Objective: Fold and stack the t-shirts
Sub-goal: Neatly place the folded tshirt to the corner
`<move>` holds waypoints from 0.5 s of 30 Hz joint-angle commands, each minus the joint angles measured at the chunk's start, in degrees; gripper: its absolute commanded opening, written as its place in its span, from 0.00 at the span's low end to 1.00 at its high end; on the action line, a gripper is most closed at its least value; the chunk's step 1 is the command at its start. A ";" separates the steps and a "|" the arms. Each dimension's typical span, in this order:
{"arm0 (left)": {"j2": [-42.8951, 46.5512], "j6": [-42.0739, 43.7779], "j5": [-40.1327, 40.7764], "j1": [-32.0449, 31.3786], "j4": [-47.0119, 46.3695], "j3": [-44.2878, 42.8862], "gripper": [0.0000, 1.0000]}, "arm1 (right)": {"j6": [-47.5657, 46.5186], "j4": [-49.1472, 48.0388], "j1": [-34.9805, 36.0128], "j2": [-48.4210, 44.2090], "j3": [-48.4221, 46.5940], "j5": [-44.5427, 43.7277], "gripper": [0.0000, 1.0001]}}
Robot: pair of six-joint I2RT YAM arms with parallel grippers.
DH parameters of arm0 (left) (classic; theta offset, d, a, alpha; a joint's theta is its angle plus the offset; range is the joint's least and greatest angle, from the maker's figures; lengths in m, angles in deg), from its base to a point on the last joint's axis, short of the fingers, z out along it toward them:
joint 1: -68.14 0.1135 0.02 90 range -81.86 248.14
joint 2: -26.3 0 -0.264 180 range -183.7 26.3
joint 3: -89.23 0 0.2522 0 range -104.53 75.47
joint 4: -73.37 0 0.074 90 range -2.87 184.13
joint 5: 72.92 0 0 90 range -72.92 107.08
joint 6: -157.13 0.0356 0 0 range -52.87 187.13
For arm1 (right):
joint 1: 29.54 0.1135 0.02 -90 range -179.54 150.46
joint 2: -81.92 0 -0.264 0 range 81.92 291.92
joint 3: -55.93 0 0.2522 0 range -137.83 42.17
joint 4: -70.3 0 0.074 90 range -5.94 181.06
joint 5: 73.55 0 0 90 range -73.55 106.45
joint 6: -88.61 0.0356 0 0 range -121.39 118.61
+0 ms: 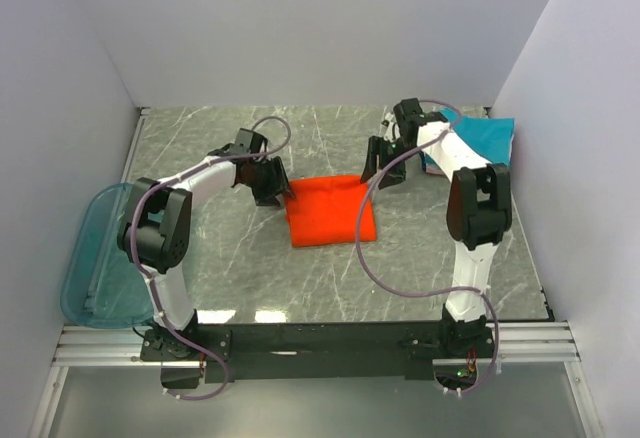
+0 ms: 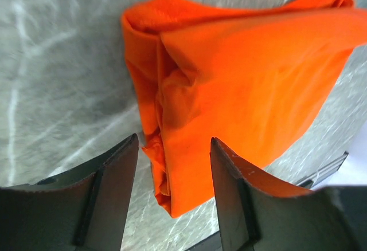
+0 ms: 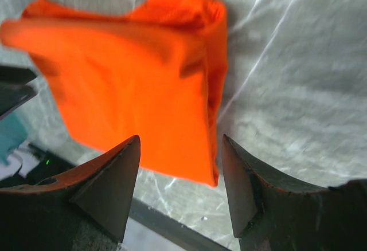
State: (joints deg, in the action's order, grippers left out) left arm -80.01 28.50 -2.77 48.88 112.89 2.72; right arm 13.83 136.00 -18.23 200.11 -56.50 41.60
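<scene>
Plainly, left jaws and right jaws gape empty, flanking the orange t-shirt (image 1: 330, 211).

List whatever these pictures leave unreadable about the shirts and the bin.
Top view: folded teal cloth shirt, one side hidden by the right arm; anything under it unclear.
Top view: translucent blue-green plastic bin, inner edge behind the left arm.
Right wrist view: bright orange-red cloth shirt blurred; layers uncountable.

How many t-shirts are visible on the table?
2: the orange shirt in the middle, the teal shirt at the far right. More may be hidden under it.
</scene>
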 commanded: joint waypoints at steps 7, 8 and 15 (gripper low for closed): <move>1.80 -0.39 -1.32 -1.12 -3.96 3.22 0.59 | -2.39 -11.16 -2.34 -9.38 15.16 12.45 0.69; 1.63 -0.74 -1.85 -1.12 -4.31 3.49 0.59 | -2.48 -11.94 -2.61 -9.38 15.87 13.17 0.69; 0.74 -1.62 -3.43 -1.65 -8.79 6.13 0.60 | -2.92 -15.37 -5.15 -8.07 20.97 18.35 0.70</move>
State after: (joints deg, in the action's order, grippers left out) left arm -80.03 27.93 -4.32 47.72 107.97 7.88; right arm 11.88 124.74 -21.96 193.68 -36.59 55.68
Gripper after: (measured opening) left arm 0.595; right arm 0.703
